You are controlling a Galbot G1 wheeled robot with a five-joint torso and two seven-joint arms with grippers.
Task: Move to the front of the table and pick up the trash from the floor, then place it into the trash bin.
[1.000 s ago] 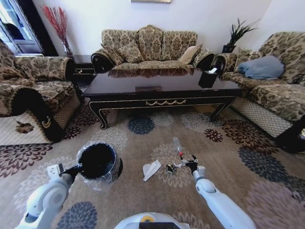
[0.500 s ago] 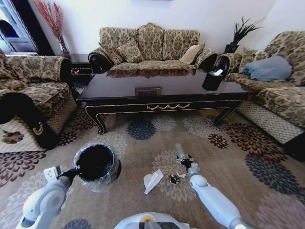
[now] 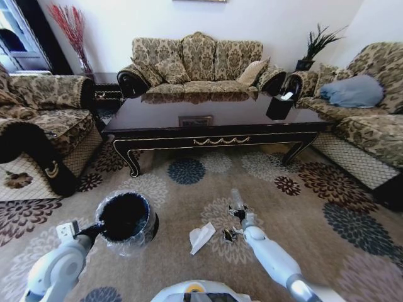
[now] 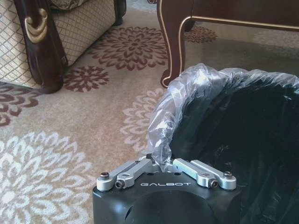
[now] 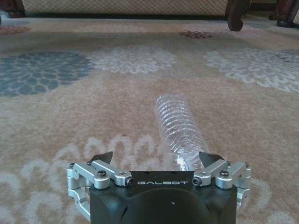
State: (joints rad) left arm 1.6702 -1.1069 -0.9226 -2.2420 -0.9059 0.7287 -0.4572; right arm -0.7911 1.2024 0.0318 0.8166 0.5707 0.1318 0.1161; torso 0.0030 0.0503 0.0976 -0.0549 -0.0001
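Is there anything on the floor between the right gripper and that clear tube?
Nothing visible. The right gripper is open, low over the carpet, and the clear tube lies straight ahead with its near end between the fingers. The left gripper is shut on the trash bin rim.

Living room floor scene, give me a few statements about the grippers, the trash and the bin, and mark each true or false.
1. The left gripper is shut on the trash bin rim. True.
2. The right gripper is shut on the white paper scrap. False: it is open at the clear tube; the scrap lies apart on the carpet.
3. The trash bin stands on the table. False: it is by the carpet, before the table.
4. The clear tube lies on the carpet. True.
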